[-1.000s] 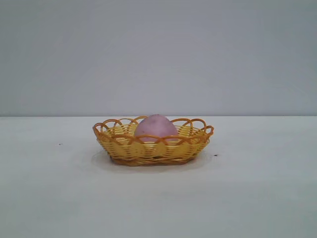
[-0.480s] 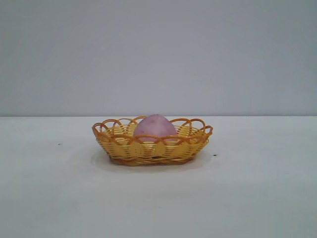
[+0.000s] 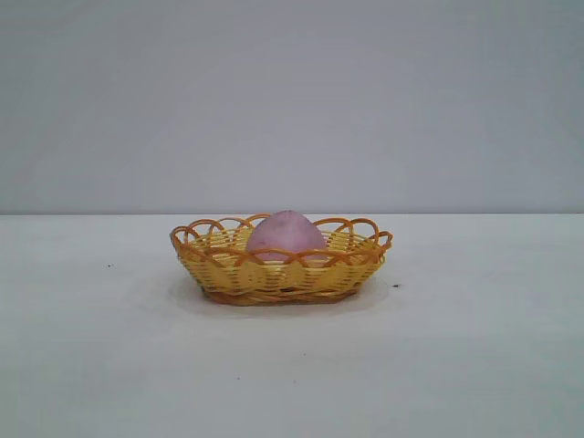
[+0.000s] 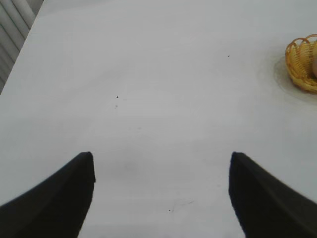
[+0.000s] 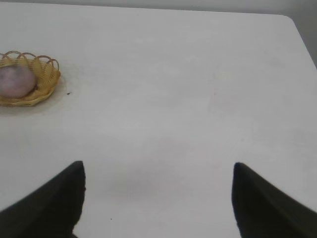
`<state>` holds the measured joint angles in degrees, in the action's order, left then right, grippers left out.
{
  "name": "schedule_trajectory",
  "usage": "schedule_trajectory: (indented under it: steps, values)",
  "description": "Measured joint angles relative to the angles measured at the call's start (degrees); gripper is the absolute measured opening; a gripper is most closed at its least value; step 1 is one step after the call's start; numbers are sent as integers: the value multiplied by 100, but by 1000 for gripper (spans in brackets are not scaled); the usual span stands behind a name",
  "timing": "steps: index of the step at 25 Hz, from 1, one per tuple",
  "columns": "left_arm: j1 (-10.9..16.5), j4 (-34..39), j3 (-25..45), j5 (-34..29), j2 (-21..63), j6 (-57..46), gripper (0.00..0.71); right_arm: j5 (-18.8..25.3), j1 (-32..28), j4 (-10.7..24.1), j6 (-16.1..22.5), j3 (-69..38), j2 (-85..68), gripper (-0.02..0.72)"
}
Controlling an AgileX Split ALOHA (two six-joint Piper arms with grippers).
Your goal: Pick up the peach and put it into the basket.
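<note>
The white table (image 3: 474, 365) fills the lower half of the exterior view, matte and pale, running back to a plain grey wall (image 3: 292, 100) behind it. Near the middle of that surface sits the basket (image 3: 219, 269), a shallow oval of yellow wicker with an orange looped rim and a darker base, casting a faint shadow around its foot. Inside it rests the peach (image 3: 286, 234), a dull pink-mauve lump whose slightly pointed top rises above the rim loops, roughly centred in the basket (its lower part is hidden behind the near wall of the weave). The left gripper (image 4: 161, 163) hangs above bare tabletop well apart from the basket, its two dark fingers spread wide with nothing between them; in its wrist view only an edge of the basket shows at the frame border. The right gripper (image 5: 158, 171) is likewise over bare table and well away from the basket, its dark fingers parted wide and empty, and its wrist view shows the basket with the peach lying in it farther off. A few tiny dark specks (image 3: 397, 286) dot the table, one just beside the basket's right end and another well off to its left.
</note>
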<state>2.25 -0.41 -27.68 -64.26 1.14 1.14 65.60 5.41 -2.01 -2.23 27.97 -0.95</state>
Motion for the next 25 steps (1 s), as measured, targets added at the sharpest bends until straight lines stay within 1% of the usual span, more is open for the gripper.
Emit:
schedule_trajectory:
  steps: [25]
  values:
    - [0,0,0,0,0,0,497,-11,-66,0,0,0,0,529]
